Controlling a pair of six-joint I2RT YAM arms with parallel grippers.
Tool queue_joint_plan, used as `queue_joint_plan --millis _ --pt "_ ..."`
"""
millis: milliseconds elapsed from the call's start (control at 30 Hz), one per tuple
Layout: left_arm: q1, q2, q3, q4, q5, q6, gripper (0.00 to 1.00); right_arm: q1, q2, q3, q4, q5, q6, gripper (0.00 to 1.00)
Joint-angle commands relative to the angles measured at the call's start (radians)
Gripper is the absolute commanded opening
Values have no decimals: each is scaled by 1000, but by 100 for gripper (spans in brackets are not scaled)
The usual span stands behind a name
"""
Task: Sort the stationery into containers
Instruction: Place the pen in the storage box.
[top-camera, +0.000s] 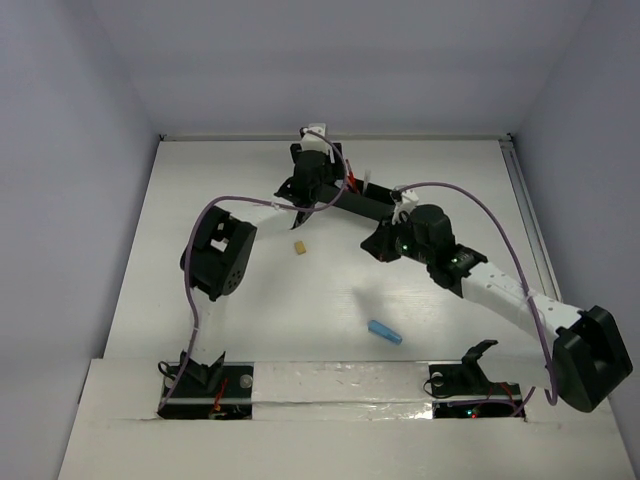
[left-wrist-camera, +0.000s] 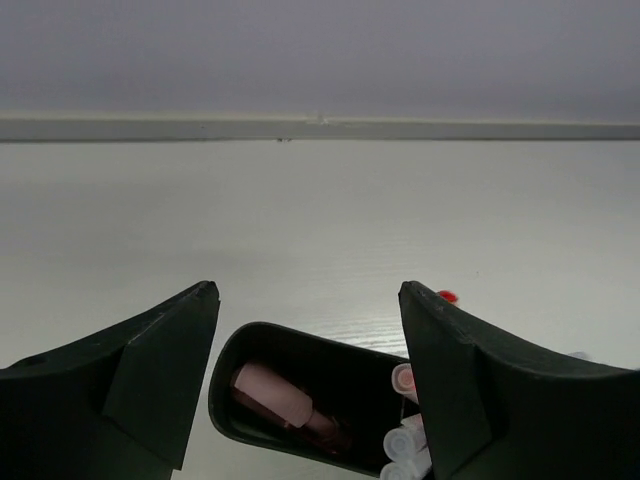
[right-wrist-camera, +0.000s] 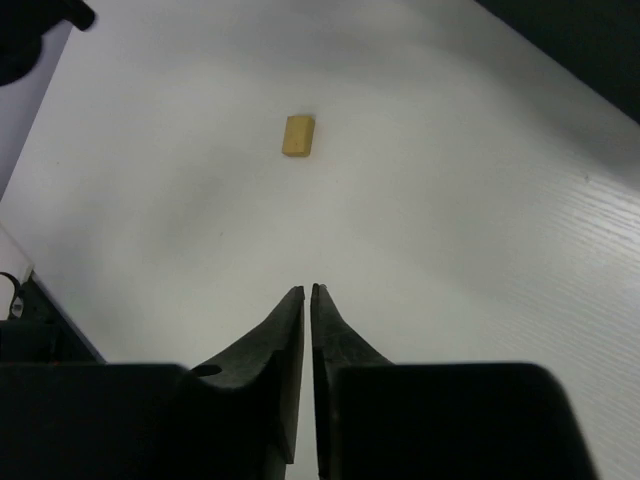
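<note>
The black tray (top-camera: 370, 203) lies at the back middle of the table. My left gripper (top-camera: 312, 190) hangs over the tray's left end, open and holding nothing. In the left wrist view the left gripper (left-wrist-camera: 308, 290) spreads wide above the rounded end of the tray (left-wrist-camera: 225, 372), where a pink capsule piece (left-wrist-camera: 272, 390) and several pen ends (left-wrist-camera: 405, 380) lie inside. My right gripper (top-camera: 378, 243) is just in front of the tray; its tips (right-wrist-camera: 311, 290) are together apart from a hair's slit, holding nothing. A tan eraser (right-wrist-camera: 298, 135) lies ahead of them on the table (top-camera: 299, 247). A blue capsule piece (top-camera: 384, 332) lies nearer the front.
The top of a red pen standing in the tray shows just past my left gripper's right finger. The back wall runs close behind the tray. A raised white ledge (top-camera: 330, 385) with the arm bases crosses the near edge.
</note>
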Motion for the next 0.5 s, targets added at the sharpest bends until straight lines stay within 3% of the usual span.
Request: queue_joint_plan --millis 0,167,333,467 --pt "3 -156 0 55 3 3 70 18 35 59 26 -15 -19 17" --pt "3 -327 -54 23 -6 -14 69 86 158 143 18 26 -50 35" --pt "21 -602 -346 44 -9 -129 64 175 331 272 -22 126 -62 63" --pt "33 -902 -593 27 -37 -313 58 216 508 378 -20 157 -70 69"
